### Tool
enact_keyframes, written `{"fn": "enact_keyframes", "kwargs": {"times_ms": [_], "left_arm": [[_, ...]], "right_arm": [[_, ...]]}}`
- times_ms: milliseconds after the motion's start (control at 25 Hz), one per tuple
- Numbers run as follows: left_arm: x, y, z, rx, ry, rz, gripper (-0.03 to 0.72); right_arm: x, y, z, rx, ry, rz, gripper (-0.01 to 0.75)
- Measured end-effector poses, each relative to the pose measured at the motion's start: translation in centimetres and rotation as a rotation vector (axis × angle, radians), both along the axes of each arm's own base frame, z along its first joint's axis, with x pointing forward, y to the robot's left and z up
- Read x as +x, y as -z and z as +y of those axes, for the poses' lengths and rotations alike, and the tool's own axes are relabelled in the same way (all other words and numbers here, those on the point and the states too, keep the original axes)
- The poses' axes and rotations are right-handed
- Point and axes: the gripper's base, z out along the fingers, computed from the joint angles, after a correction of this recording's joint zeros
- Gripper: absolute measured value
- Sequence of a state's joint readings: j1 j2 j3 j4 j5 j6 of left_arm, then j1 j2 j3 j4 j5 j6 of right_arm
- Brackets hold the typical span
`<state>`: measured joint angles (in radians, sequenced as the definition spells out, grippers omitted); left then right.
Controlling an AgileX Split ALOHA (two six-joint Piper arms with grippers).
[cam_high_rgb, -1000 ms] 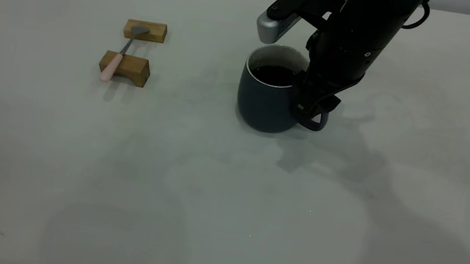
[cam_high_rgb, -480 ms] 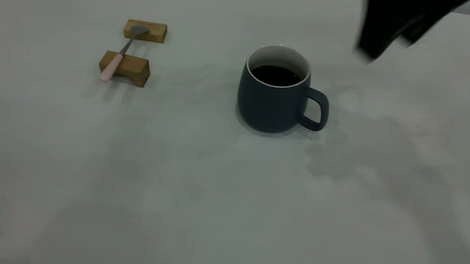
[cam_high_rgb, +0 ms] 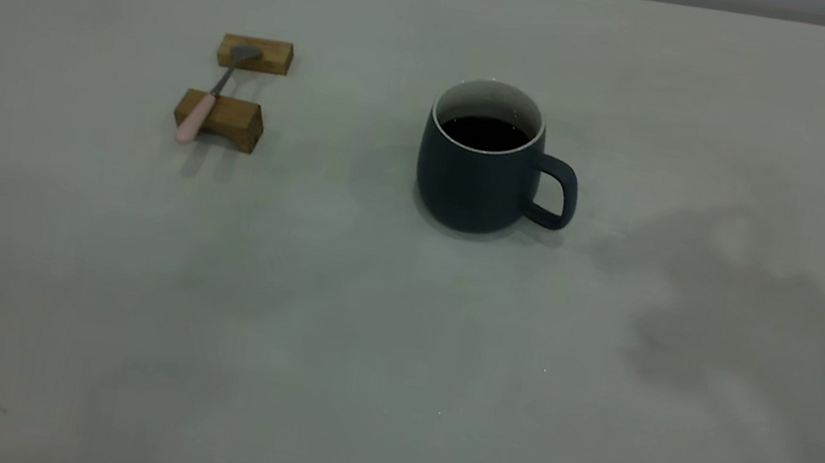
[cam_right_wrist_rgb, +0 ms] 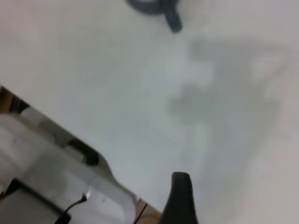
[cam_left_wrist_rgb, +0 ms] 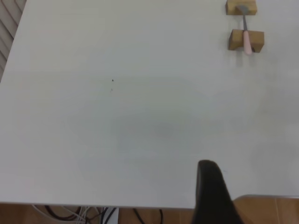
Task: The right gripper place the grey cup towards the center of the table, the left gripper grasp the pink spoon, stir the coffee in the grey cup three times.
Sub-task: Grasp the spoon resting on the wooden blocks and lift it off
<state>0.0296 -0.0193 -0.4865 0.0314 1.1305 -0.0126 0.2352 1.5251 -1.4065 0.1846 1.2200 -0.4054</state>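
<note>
The cup stands upright near the middle of the table, handle toward the right edge, coffee inside. Nothing grips it. The right gripper is well apart from it, over the table's edge; one finger shows, so its opening cannot be judged. The spoon lies across two wooden blocks toward the left far side. The left gripper hangs at the near edge, far from the spoon; opening likewise unclear.

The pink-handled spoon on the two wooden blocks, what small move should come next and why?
Probably the left gripper should head toward the pink-handled spoon, which lies untouched across the two wooden blocks; the dark grey mug of coffee already stands free mid-table.
</note>
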Motion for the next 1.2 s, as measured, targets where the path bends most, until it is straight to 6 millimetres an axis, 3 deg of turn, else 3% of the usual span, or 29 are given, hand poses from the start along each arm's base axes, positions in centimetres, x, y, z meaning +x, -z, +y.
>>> {"fn": "enact_keyframes", "kwargs": {"times_ms": [160, 280, 480, 680, 880, 1200], "left_arm": [[0.0, 0.0, 0.0, 0.0, 0.0, 0.0, 0.513], [0.0, 0.0, 0.0, 0.0, 0.0, 0.0, 0.513], [0.0, 0.0, 0.0, 0.0, 0.0, 0.0, 0.513], [0.0, 0.0, 0.0, 0.0, 0.0, 0.0, 0.513], [0.0, 0.0, 0.0, 0.0, 0.0, 0.0, 0.513], [0.0, 0.0, 0.0, 0.0, 0.0, 0.0, 0.513]], "right_arm": [[-4.0, -3.0, -1.2, -0.002, 0.004, -0.108, 0.715], [-8.2, -3.4, -2.4, -0.003, 0.048, -0.138, 0.715], [-16.5, -2.2, -4.7, 0.033, 0.164, -0.191, 0.699], [-23.3, 1.2, -6.8, 0.084, 0.281, -0.301, 0.67], [-26.6, 4.0, -7.5, 0.12, 0.367, -0.423, 0.657], [-28.7, 7.0, -7.8, 0.129, 0.436, -0.536, 0.641]]}}
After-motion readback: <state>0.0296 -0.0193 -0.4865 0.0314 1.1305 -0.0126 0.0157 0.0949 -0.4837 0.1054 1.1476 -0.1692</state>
